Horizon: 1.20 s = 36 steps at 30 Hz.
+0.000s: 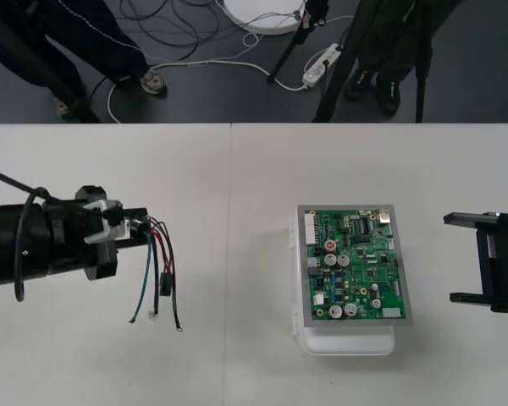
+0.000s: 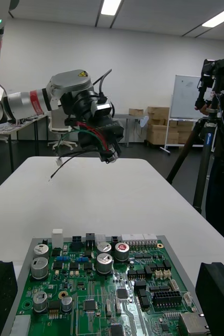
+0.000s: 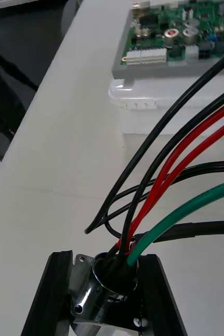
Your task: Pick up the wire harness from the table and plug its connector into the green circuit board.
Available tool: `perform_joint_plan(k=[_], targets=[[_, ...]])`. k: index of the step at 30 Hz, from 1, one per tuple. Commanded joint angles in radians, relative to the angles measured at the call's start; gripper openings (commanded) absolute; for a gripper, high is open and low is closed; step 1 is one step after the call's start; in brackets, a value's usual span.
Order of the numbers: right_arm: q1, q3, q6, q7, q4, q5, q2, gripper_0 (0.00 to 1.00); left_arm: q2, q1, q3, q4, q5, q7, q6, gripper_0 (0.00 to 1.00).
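The left fingers (image 3: 49,299) are clamping the round metal socket (image 3: 107,286) of the wire harness (image 3: 167,168) between them, closing snugly on its flange. From the socket, black, red and green wires are fanning out (the green one is curving off to one side) and dangling free beyond the fingertips. The left arm (image 1: 34,245) is reaching in over the left part of the counter (image 1: 237,194) and holding the harness up in the air, clear of the surface. A small black plug (image 1: 164,288) is hanging among the loose wire ends, joined to nothing. Farther on, well apart from the harness, the green circuit board (image 1: 356,266) is sitting on its white base (image 1: 347,342), right of the counter's middle. Beyond the board, the right fingers (image 1: 472,218) are standing wide apart with nothing between them, waiting at the counter's right edge and facing the board.
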Motion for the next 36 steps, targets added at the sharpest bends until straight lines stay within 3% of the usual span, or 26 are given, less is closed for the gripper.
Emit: perform_joint_plan(k=[1,16,36], targets=[[0.007,-0.029,-0.013,0.01,-0.013,-0.008,-0.021,1.0,-0.036,0.02,0.0,-0.048,-0.006,0.01,-0.016,0.0],[0.007,-0.032,-0.013,-0.012,-0.017,-0.016,-0.021,1.0,-0.139,0.013,-0.091,-0.22,-0.262,0.305,-0.007,0.0],[0.007,-0.04,-0.013,-0.03,-0.033,-0.024,-0.021,1.0,-0.196,-0.064,-0.272,-0.225,-0.48,0.588,0.102,0.0]])
